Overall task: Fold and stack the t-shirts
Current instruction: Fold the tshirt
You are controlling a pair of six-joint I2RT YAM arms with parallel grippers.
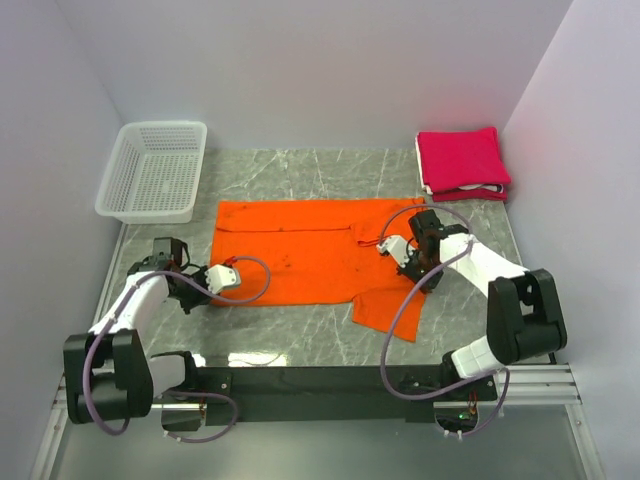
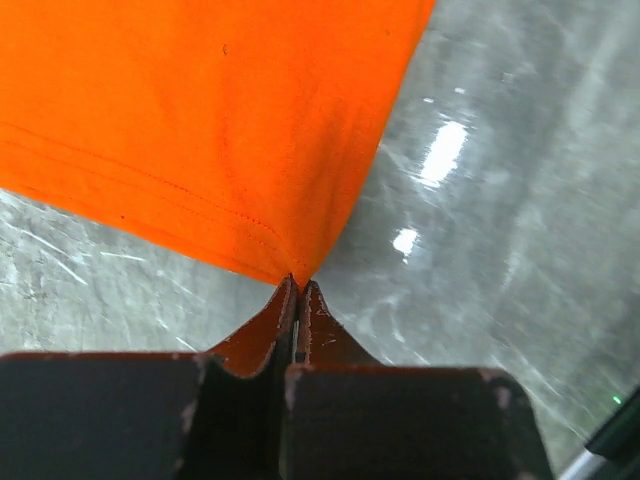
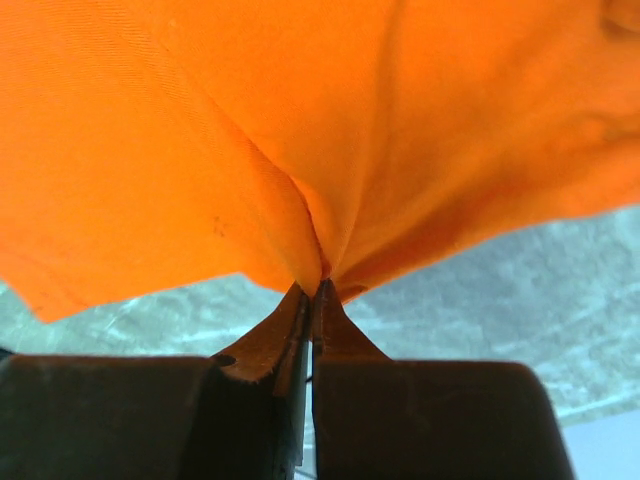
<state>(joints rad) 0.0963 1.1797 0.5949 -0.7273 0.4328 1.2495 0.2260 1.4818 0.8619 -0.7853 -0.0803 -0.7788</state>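
Fingers of the left gripper (image 2: 297, 290) are closed on the orange t-shirt's (image 1: 300, 250) near-left corner; the right gripper (image 3: 318, 290) pinches cloth at its right side. Shirt lies spread on the bench (image 1: 300, 340), with the folded crimson t-shirts (image 1: 462, 160) stacked at the far right.

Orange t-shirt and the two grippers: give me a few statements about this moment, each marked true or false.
1. The left gripper is shut on a corner of the orange t-shirt. True.
2. The right gripper hangs open above the shirt. False: its jaws are shut, pinching a gathered bunch of orange cloth.
3. The orange t-shirt lies inside the white mesh basket. False: it is spread on the table; the basket stands apart at the far left.
4. A folded crimson stack sits at the far right corner of the table, apart from the orange t-shirt. True.
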